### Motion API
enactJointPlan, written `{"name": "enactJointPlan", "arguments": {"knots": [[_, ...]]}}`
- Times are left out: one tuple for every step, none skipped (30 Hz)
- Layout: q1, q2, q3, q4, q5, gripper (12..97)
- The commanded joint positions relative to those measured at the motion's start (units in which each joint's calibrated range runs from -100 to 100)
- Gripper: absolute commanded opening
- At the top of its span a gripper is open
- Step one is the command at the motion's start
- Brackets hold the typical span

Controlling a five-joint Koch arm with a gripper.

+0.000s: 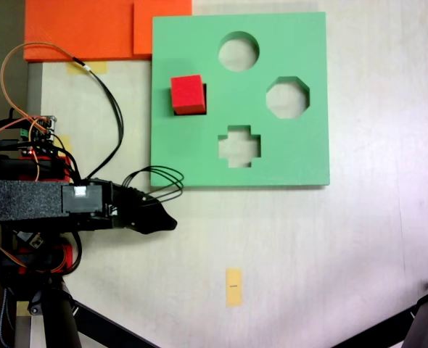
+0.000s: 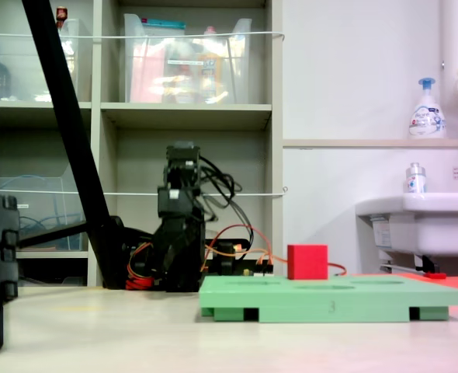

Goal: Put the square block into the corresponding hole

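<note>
The square block [image 1: 187, 94] is a bright red cube on the left part of the green board [image 1: 272, 159]. It sits over the corresponding hole [image 1: 205, 98], of which only a dark sliver shows along the cube's right side. In the low fixed view the square block [image 2: 307, 262] stands well above the board [image 2: 330, 299]; how deep it sits I cannot tell. My gripper [image 1: 172, 222] is pulled back off the board, below its lower-left corner, jaws together with nothing between them. The folded arm [image 2: 178, 233] stands behind the board's left end.
The board also has a round cutout [image 1: 239, 51], an octagonal cutout [image 1: 287, 98] and a cross-shaped cutout [image 1: 239, 146]. Orange foam sheets [image 1: 91, 29] lie at the top left. A yellow-orange tag [image 1: 233, 287] lies on the table. Black stand legs [image 1: 417, 326] cross the lower corners.
</note>
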State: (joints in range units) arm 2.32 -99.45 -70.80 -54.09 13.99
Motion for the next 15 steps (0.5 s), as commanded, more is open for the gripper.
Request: {"name": "enactJointPlan", "arguments": {"knots": [[0.1,-0.55,-2.58,12.92,-0.54,55.5],[0.1,-0.55,-5.97,16.97,-0.54,55.4],[0.1,-0.55,-9.56,22.36,-0.68,54.8],[0.1,-0.55,-12.65,27.27,-0.83,54.6],[0.1,-0.55,-16.14,32.85,-1.12,54.2],[0.05,-0.55,-19.63,38.92,-1.66,54.2],[0.05,-0.55,-22.72,44.02,-1.95,54.2],[0.0,-0.55,-25.71,48.65,-2.74,54.2],[0.05,-0.55,-27.71,51.05,-3.32,54.2],[0.05,-0.55,-29.2,53.27,-3.91,54.2],[0.05,-0.55,-29.2,54.42,-4.54,54.2],[0.05,-0.55,-29.2,55.39,-5.27,54.2],[0.05,-0.55,-29.2,55.68,-5.96,54.2],[0.05,-0.55,-29.2,55.77,-6.5,54.0],[0.05,-0.55,-29.2,55.77,-6.84,53.0]]}}
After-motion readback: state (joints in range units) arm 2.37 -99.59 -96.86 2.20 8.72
